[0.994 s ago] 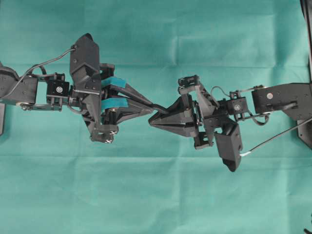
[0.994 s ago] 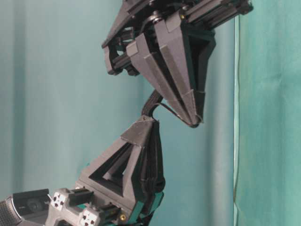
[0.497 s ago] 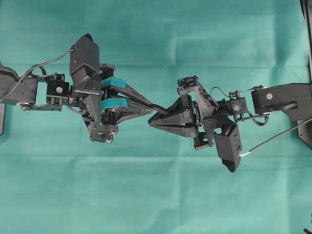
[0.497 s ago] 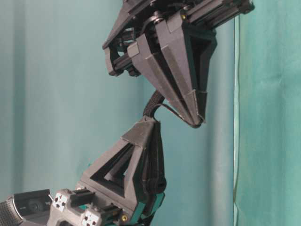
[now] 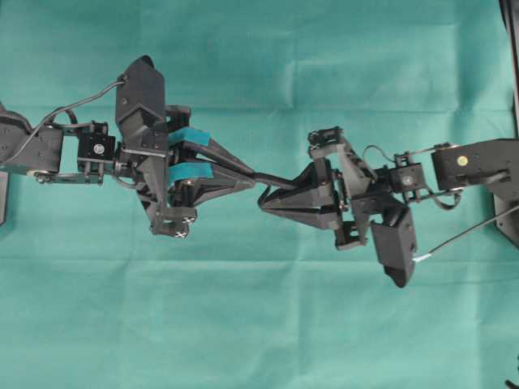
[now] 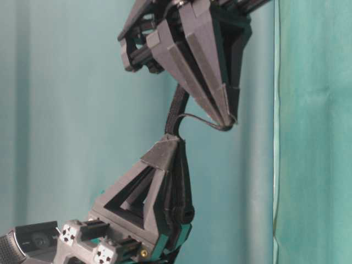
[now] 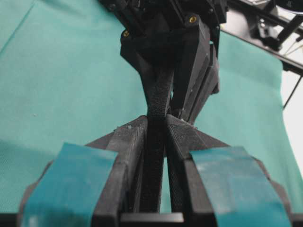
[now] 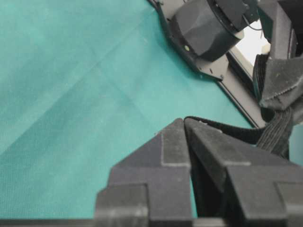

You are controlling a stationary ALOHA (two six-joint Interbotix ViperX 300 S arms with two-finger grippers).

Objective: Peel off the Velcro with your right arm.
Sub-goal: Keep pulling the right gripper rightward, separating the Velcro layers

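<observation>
Mid-air over the green cloth point(image 5: 259, 324), the left gripper point(image 5: 247, 172), the one with teal pads point(image 5: 188, 136), has its fingers pressed together on one end of the Velcro point(image 5: 274, 179), and the right gripper point(image 5: 263, 203), plain black and pointed, is pinching the other layer at its tips. In the table-level view the Velcro point(image 6: 177, 110) runs as a ribbed black strip up from the left gripper's tips point(image 6: 175, 139), and a thin layer curls off it in a loop to the tips of the right gripper point(image 6: 228, 124), so the two layers are already parted at that end and joined lower down. By my reading this is the peel itself, partly done and not finished. The left wrist view shows the strip point(image 7: 158, 101) standing straight between the closed fingers point(image 7: 129, 142), held firm; the right wrist view shows a thin black band point(image 8: 227, 127) trailing off from the shut fingertips point(image 8: 176, 137). The next move likely calls for the right arm to draw steadily away to the right, while the left holds as an anchor; a jerk might slip the thin layer out of the pinch. Room is generous: bare cloth lies on the near and far sides of both arms, and nothing stands on it. The only edge to mind is the dark frame point(image 5: 509, 49) at the far right, close behind the right arm's base.
</observation>
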